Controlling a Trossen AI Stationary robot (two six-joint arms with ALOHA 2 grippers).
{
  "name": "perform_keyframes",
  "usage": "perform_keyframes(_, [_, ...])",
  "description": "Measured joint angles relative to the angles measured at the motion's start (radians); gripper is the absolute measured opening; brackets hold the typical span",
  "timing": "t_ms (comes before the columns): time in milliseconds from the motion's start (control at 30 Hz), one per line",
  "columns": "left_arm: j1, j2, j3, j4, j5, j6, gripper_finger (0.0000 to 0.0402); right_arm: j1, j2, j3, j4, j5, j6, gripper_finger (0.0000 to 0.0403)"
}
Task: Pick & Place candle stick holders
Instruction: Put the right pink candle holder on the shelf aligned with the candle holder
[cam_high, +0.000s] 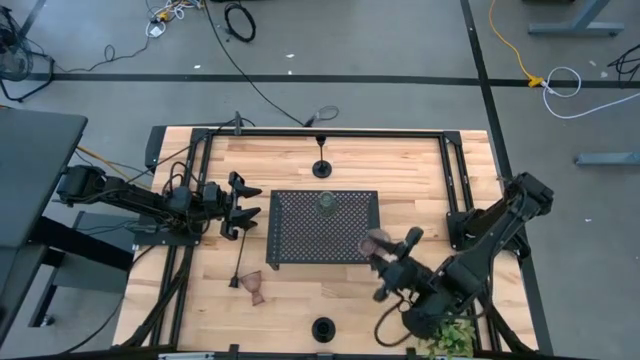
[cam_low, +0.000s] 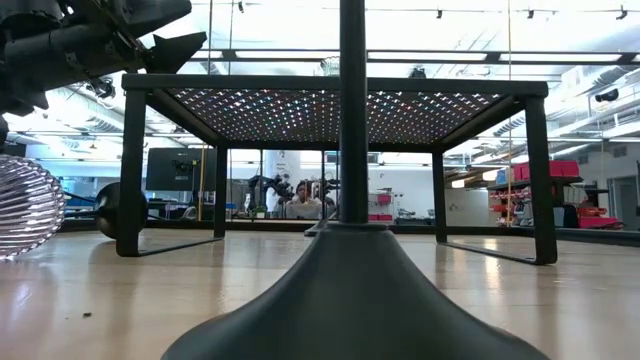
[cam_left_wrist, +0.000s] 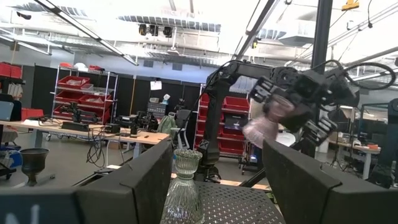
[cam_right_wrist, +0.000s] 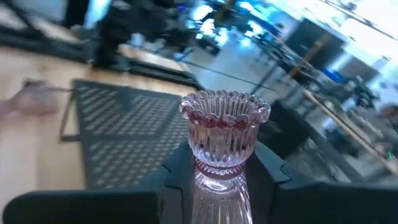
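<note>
My right gripper (cam_high: 388, 252) is shut on a pinkish-brown glass holder (cam_right_wrist: 224, 134) over the near right corner of the black perforated tray (cam_high: 300, 245). A pale green glass holder (cam_high: 326, 205) stands upright on the tray's top. My left gripper (cam_high: 250, 200) is open and empty, just left of the tray and pointing at the green holder (cam_left_wrist: 183, 186). A second pinkish holder (cam_high: 254, 287) lies on the table near left, beside a black holder (cam_high: 240, 262) lying on its side. Black holders stand at the far middle (cam_high: 322, 168) and the near edge (cam_high: 323, 328). My right gripper pinches the pinkish holder's narrow waist (cam_right_wrist: 214, 175) between its two fingers (cam_right_wrist: 177, 171). The ribbed cup (cam_right_wrist: 225, 118) sticks out past the fingertips. The fingers slant in from the table's near right. The holder is lifted clear of the tray and table.
The tray stands on thin legs (cam_low: 132, 170) with open space beneath it. A small leafy plant (cam_high: 452, 336) sits at the near right, by the right arm. The near black holder's base (cam_low: 350, 300) fills the low view's foreground. Black frame rails (cam_high: 330, 133) border the table.
</note>
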Motion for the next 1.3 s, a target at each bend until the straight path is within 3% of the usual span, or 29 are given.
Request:
perform_keyframes(267, [0.0,0.0,0.0,0.0,0.007,0.0,0.0248,-0.091,-0.018,-0.135,-0.046,0.148,0.245,0.0091])
perform_keyframes(467, [0.0,0.0,0.0,0.0,0.008,0.0,0.0248,-0.162,-0.099,-0.236,-0.031,0.16,0.375,0.0091])
perform_keyframes(633, [0.0,0.0,0.0,-0.003,0.005,0.0,0.0248,-0.223,-0.177,-0.318,0.051,0.133,0.388,0.0091])
perform_keyframes(833, [0.0,0.0,0.0,-0.003,0.0,0.005,0.0248,-0.328,-0.274,-0.451,0.373,-0.009,0.143,0.0091])
perform_keyframes(900, [0.0,0.0,0.0,-0.003,0.0,0.005,0.0248,-0.378,-0.307,-0.516,0.601,-0.091,-0.023,0.0091])
perform_keyframes(1000, [0.0,0.0,0.0,-0.003,0.0,0.005,0.0248,-0.443,-0.349,-0.632,1.019,-0.303,-0.363,0.0091])
perform_keyframes(1100, [0.0,0.0,0.0,-0.003,0.0,0.005,0.0248,-0.495,-0.39,-0.725,1.36,-0.494,-0.513,0.0091])
perform_keyframes(1233, [0.0,0.0,0.0,-0.004,0.005,-0.022,0.0248,-0.509,-0.417,-0.799,1.315,-0.45,-0.49,0.0091])
perform_keyframes(1300, [0.0,0.0,0.0,-0.004,0.021,-0.024,0.0248,-0.508,-0.426,-0.822,1.348,-0.488,-0.441,0.0091])
